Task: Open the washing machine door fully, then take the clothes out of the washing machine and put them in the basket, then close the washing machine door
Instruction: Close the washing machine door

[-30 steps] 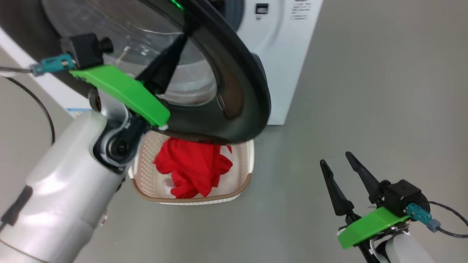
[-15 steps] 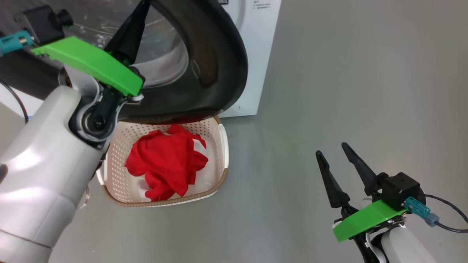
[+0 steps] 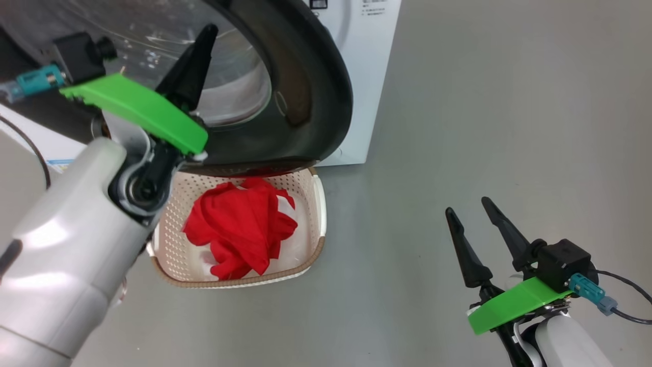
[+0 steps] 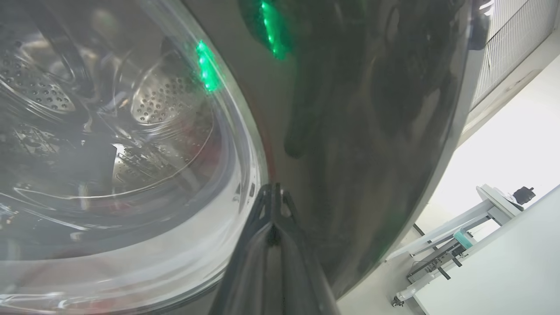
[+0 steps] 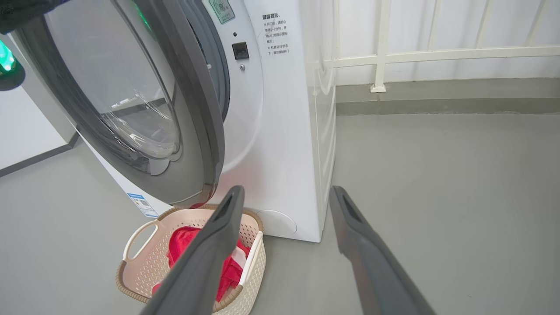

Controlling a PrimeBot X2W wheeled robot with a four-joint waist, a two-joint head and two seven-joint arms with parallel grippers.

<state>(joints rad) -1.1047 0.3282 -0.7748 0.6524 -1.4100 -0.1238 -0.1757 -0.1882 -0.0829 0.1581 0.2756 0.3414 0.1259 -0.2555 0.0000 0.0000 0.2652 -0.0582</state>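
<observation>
Door (image 3: 321,102) half-open, edge over basket (image 3: 320,244); left gripper (image 3: 206,38) pinched closed, pointing at it; right gripper (image 3: 467,208) spread, empty.

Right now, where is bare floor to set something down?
Free: grey floor right of the washing machine, between basket and right gripper. Crowded: basket of clothes under the washing machine door, left gripper at its glass.
</observation>
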